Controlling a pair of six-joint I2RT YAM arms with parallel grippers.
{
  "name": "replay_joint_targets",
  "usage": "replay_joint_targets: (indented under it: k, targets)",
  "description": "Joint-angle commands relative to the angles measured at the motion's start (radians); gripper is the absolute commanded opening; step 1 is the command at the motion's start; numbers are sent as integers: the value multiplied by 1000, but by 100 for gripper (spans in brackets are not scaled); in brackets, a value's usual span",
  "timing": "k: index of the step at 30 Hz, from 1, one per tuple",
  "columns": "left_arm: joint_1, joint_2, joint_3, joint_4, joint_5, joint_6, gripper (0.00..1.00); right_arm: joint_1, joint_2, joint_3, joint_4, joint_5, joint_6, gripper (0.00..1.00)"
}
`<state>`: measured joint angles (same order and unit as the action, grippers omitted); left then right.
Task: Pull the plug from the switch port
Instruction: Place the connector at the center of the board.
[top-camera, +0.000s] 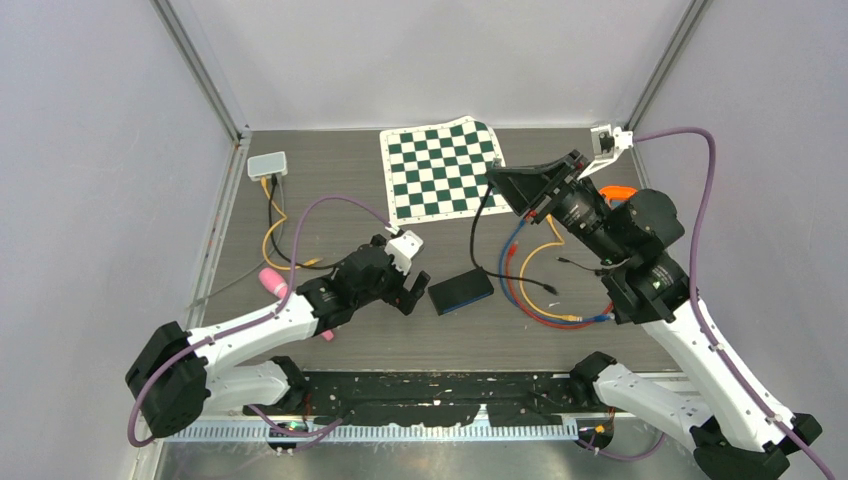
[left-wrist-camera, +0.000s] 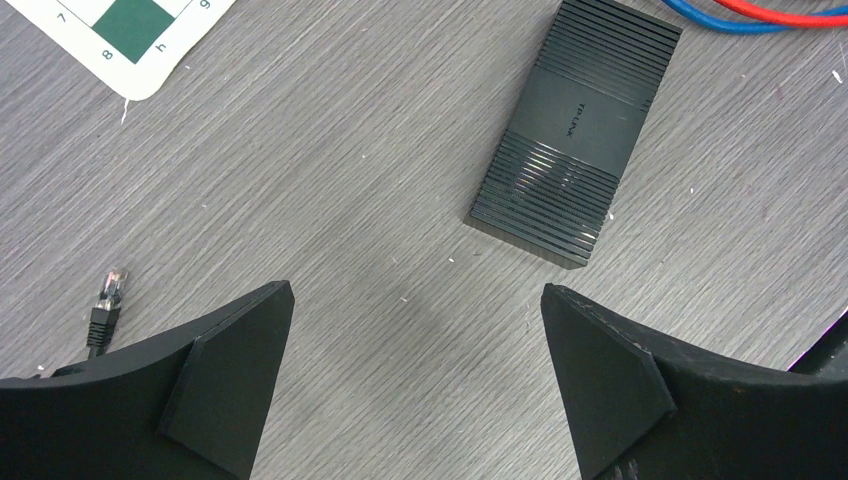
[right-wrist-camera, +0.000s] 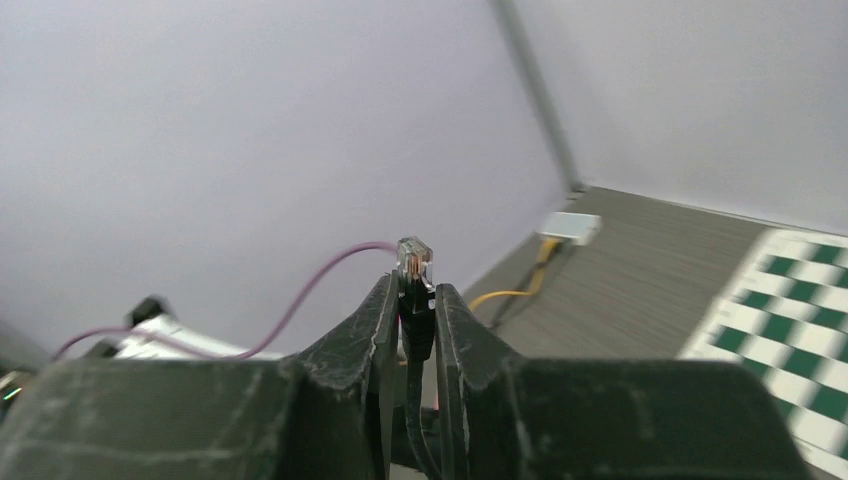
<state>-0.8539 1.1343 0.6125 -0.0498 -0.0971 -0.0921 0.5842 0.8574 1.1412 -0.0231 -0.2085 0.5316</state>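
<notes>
- The right claw (right-wrist-camera: 416, 287) is clamping down on a black network plug with a clear tip (right-wrist-camera: 415, 260). The tip is poking up just past the fingertips.
- That plug is hanging up in the air, well apart from the flat black ribbed plastic switch box (top-camera: 461, 291), so it's sitting out of any port.
- Its thin black cable (top-camera: 473, 235) is drooping from the claw down toward the bench next to the switch box.
- The switch box is lying flat on the grey wood-grain bench (top-camera: 330, 200), between the two arms and just beside the left claw (left-wrist-camera: 416, 290).
- The left claw is hovering over bare bench with its fingers spread wide, gripping nothing.
- Readable stuff: "TP-LINK" is showing faintly on the smooth band across the switch box's top in the left wrist view.
- A green-and-white chessboard mat (top-camera: 440, 170) is lying toward the back. Its corner is showing "7", "8" and "h" along the white border.
- Another loose black plug (left-wrist-camera: 105, 300), also clear-tipped, is lying on the bench near the left claw's finger.
- Red and blue cables (left-wrist-camera: 760, 12) are curling just past the far end of the switch box.
</notes>
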Motion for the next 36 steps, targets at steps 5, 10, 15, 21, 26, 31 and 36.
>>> replay_joint_targets:
  k: [5, 10, 15, 21, 26, 31, 36]
  targets:
    - [6, -14, -2, 21, -22, -3, 100, -201, 68, 108, -554, 378, -228, 5]
    - [6, -10, 2, 26, -28, -1, 100, -447, 83, -67, -482, 107, -204, 5]
    - [5, -10, 10, 13, -26, -1, 100, -480, 297, -79, -436, -48, -216, 5]
    - [6, -36, -9, -2, -51, -10, 100, -481, 499, 26, -404, -72, -222, 5]
    - [7, -58, -42, 0, -98, -57, 100, -486, 609, 77, -396, 29, -245, 11]
    - [12, -48, -48, -7, -106, -118, 100, -500, 685, 106, -369, 17, -231, 20]
    - [15, -3, -27, -22, -64, -172, 100, -498, 705, 137, -412, -32, -216, 56]
